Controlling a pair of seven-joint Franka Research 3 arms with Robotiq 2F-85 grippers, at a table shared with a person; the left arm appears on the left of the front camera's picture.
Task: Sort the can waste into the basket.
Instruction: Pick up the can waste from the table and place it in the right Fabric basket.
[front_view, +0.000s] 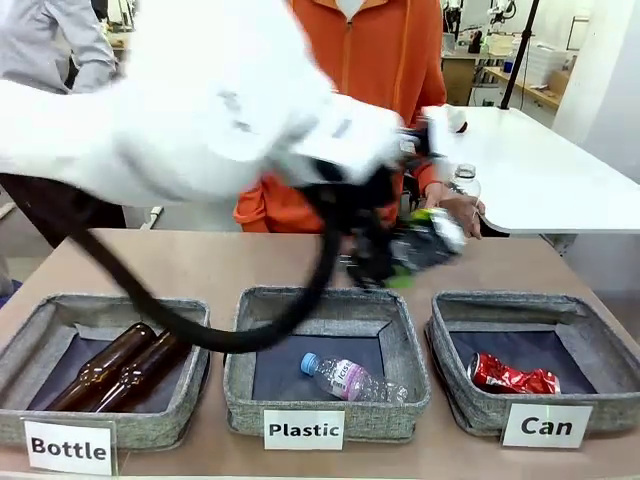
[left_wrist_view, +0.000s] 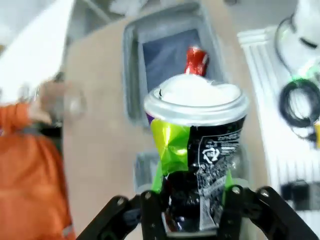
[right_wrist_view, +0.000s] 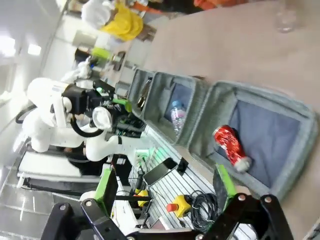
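Above the table, the left gripper clamps the black can; right gripper gapes. Person's hand, bottle blurred.

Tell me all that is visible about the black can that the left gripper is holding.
The black can is a small crushed metal drink can: black body with white print, a green patch, a purple edge under its silver rim, and a silver end facing the wrist camera. Its wall is dented and creased. The left gripper is shut on its lower part, green pads at both sides. In the front view it hangs blurred in the air above the table, between the Plastic and Can baskets.
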